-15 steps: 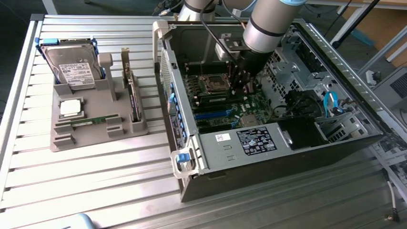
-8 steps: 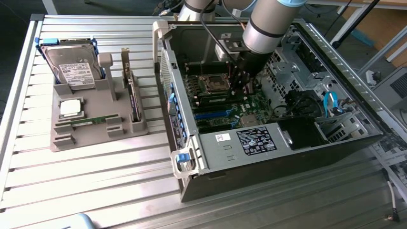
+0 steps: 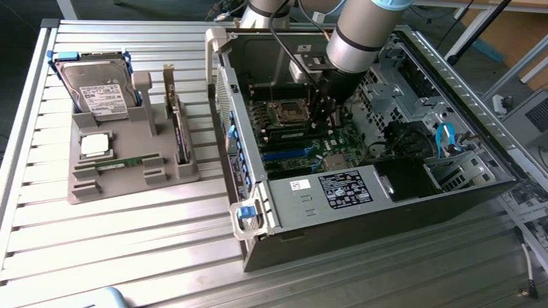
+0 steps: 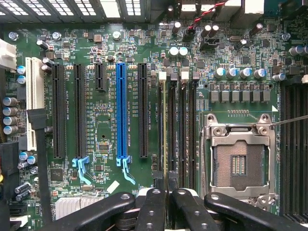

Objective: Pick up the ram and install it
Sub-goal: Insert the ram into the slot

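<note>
Green mobo [image 4: 106, 120], 1 blue slot [image 4: 121, 110], black tool [image 4: 166, 185], yellow-green ram [image 4: 164, 125]

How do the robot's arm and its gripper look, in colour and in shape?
The arm is a thick, round, silver-grey tube with a darker grey band. A black cable runs beside it. The gripper is glossy black: curved outer links and two narrow fingers with small round holes.

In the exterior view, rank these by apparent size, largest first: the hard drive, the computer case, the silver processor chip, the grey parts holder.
1. computer case
2. grey parts holder
3. hard drive
4. silver processor chip
</note>
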You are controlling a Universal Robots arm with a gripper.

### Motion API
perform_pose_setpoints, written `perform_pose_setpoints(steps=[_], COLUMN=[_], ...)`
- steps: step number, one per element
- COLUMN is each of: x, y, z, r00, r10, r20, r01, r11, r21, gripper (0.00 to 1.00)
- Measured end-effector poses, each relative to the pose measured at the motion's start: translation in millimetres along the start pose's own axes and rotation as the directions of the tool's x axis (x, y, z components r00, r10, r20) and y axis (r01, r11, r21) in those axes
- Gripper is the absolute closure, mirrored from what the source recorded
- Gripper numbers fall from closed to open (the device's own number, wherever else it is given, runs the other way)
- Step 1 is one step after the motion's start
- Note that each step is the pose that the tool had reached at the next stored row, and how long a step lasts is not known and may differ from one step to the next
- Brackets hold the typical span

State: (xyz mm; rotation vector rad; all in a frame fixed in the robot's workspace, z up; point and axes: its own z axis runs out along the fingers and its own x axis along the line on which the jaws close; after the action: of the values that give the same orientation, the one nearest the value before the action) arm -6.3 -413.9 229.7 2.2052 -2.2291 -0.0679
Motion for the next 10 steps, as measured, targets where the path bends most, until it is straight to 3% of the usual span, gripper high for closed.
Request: perform_pose_setpoints(steps=[7, 10], x=[0.0, 0.0], y=[-0.1, 0.0], z=[0.1, 0.1], r00=[1.0, 1.0], r10=[0.0, 0.0], r20=[0.0003, 0.0002], r01=[0.0, 0.0], r11=[1.0, 1.0], r21=[0.0002, 0.0001], gripper=[0.87, 0.75])
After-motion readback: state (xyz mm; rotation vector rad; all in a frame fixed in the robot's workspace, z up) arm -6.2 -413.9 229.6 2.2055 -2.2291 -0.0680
